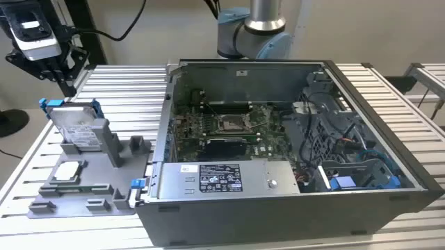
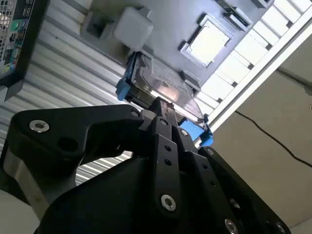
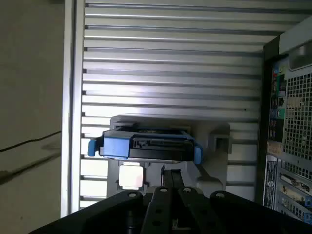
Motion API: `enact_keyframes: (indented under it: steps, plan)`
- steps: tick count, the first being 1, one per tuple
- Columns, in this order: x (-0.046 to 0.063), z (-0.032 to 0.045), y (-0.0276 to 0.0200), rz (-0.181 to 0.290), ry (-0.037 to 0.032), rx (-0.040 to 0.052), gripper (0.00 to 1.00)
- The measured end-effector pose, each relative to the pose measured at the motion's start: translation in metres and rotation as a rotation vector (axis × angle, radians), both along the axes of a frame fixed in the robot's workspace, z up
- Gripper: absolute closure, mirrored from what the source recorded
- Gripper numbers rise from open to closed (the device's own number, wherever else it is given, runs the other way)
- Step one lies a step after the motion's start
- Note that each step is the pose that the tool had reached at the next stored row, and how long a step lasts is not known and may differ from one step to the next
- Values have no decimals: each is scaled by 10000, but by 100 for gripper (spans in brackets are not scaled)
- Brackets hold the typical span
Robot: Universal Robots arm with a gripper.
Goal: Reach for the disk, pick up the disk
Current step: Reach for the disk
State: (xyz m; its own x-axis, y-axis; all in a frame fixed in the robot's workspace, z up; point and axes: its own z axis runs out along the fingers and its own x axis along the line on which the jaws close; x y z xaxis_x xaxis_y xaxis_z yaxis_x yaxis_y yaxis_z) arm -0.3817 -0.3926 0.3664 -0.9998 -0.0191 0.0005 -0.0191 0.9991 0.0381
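1. Open air above the upright silver-grey, blue-framed metal disk (image 1: pixel 75 121).
2. A grey plastic holder (image 1: pixel 104 141) encloses the disk's lower part.
3. On the disk's exterior-view right, an open dark metal computer case (image 1: pixel 278 216) blocks.

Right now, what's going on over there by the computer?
The arm's gripper hangs just above the disk, with a gap between them in the exterior view. The disk stands upright in a grey holder on the slatted table, on the exterior view's left of the open computer case. It has not been picked up yet.
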Motion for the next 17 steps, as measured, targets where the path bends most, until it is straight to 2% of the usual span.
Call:
enact_keyframes:
  steps: [15,16,17]
  plan:
    - [0,0,0,0,1,-50,100]
    - [0,0,8,-1,0,-52,100]
    - [-1,-1,39,-2,-1,-50,100]
